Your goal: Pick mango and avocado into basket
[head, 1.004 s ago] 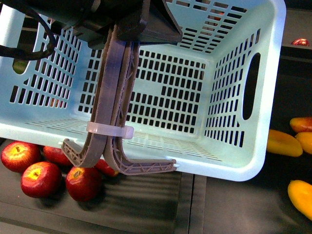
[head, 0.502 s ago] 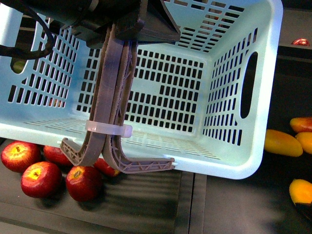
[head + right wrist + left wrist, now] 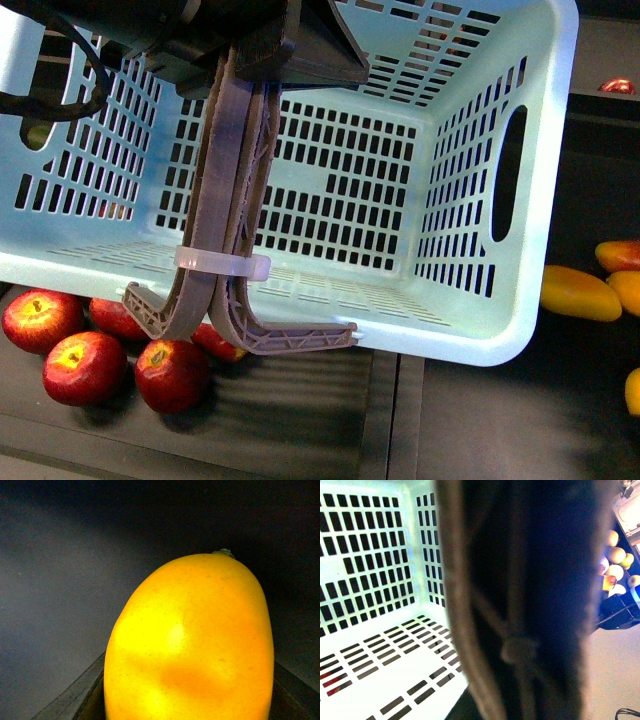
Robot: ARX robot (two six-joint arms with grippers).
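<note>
The light teal basket [image 3: 470, 330] fills most of the front view, tilted, with nothing inside that I can see. My left gripper's two brown-grey fingers [image 3: 235, 200] are close together, hooked on the basket. In the left wrist view the fingers [image 3: 520, 605] are a dark blur in front of the basket's slotted wall [image 3: 370, 570]. My right gripper [image 3: 187, 712] is shut on a yellow-orange mango [image 3: 190, 640], which fills the right wrist view. Only a sliver of that mango [image 3: 634, 390] shows in the front view. The avocado is out of view.
Several red apples [image 3: 75, 365] lie under the basket's near left corner. More mangoes [image 3: 580, 293] lie on the dark surface to the right of the basket. A crate of pale fruit [image 3: 616, 555] shows far off in the left wrist view.
The mango at the lower right has slid toward the front view's right edge, leaving only a sliver. The basket has shifted slightly left. The left gripper keeps its hold.
</note>
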